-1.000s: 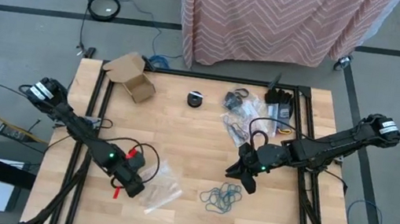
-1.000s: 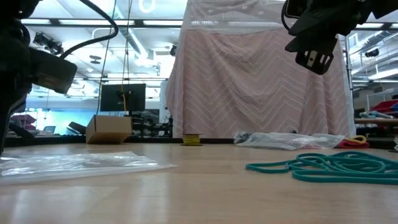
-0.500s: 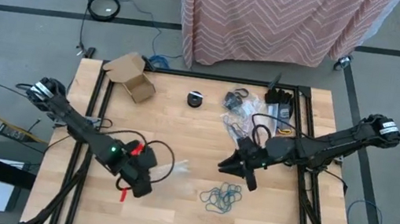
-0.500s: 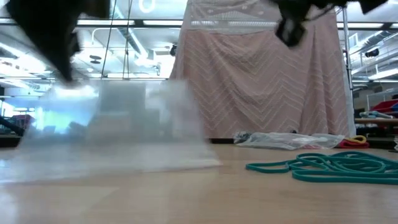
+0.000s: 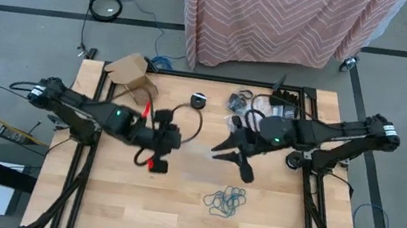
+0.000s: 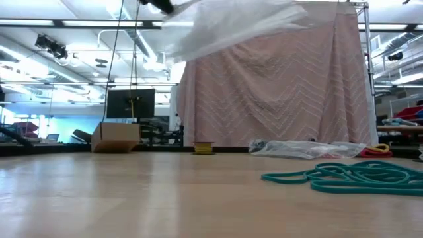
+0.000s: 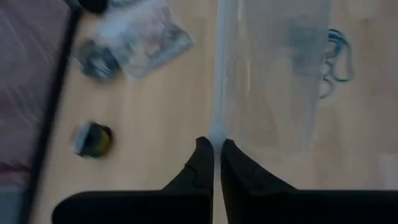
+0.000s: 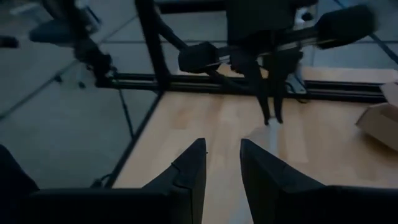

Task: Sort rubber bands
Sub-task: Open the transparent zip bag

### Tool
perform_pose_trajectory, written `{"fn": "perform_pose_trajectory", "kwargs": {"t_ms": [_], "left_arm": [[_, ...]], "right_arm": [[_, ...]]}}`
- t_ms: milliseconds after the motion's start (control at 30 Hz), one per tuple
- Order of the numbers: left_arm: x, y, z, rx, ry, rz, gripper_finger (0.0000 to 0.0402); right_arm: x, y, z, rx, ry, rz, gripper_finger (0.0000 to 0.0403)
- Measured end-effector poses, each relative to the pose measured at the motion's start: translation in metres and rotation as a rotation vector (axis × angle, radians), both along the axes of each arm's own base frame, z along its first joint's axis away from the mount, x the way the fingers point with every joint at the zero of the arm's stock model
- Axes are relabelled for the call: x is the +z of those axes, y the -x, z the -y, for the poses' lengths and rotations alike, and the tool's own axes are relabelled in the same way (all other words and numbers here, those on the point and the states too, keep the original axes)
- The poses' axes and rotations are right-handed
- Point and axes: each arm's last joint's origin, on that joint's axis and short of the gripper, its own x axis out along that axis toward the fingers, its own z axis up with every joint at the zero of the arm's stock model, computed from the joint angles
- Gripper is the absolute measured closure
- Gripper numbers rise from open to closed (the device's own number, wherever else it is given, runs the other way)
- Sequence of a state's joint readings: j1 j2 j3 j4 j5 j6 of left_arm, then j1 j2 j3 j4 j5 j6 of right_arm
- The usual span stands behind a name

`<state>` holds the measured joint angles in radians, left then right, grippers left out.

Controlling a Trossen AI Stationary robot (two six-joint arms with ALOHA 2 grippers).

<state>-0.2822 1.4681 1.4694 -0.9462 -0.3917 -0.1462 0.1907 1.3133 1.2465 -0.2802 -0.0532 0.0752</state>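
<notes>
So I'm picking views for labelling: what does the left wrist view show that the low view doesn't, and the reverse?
Only the left wrist view: the left gripper with fingers shut on the clear plastic bag, and the small black disc on the table.
Only the low view: the cardboard box and pink draped cloth.
Both: the lifted bag, the teal rubber bands, and the bagged bands.

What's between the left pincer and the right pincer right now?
In the high view, the clear plastic bag spans from the left pincer, which pinches its edge, toward the open right pincer, above bare wood.
</notes>
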Motion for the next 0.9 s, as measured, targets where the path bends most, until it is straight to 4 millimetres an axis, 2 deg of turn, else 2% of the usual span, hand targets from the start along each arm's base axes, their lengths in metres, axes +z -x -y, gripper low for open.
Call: {"fn": "perform_pose_trajectory", "kwargs": {"t_ms": [133,267,367,500,733,800,900], "left_arm": [[0.013,-0.005,-0.019,-0.066,-0.093,0.001,0.0388],[0.022,-0.006,-0.030,-0.127,-0.162,0.000,0.0388],[0.028,-0.007,-0.031,-0.170,-0.199,0.001,0.0388],[0.036,-0.006,-0.031,-0.194,-0.223,0.020,0.0388],[0.044,-0.006,-0.032,-0.191,-0.261,0.045,0.0388],[0.044,-0.006,-0.032,-0.191,-0.261,0.044,0.0388],[0.044,-0.005,-0.033,-0.186,-0.266,0.036,0.0384]], "right_arm": [[0.014,-0.022,0.009,-0.040,0.006,0.001,0.0314],[0.022,-0.042,0.020,-0.078,0.041,0.019,0.0314],[0.018,-0.055,0.031,-0.111,0.057,-0.030,0.0314],[0.003,-0.067,0.042,-0.125,0.028,-0.118,0.0314],[-0.010,-0.076,0.045,-0.135,-0.063,-0.175,0.0316],[-0.008,-0.076,0.047,-0.190,-0.059,-0.163,0.0334],[-0.006,-0.074,0.048,-0.214,-0.052,-0.158,0.0387]]}}
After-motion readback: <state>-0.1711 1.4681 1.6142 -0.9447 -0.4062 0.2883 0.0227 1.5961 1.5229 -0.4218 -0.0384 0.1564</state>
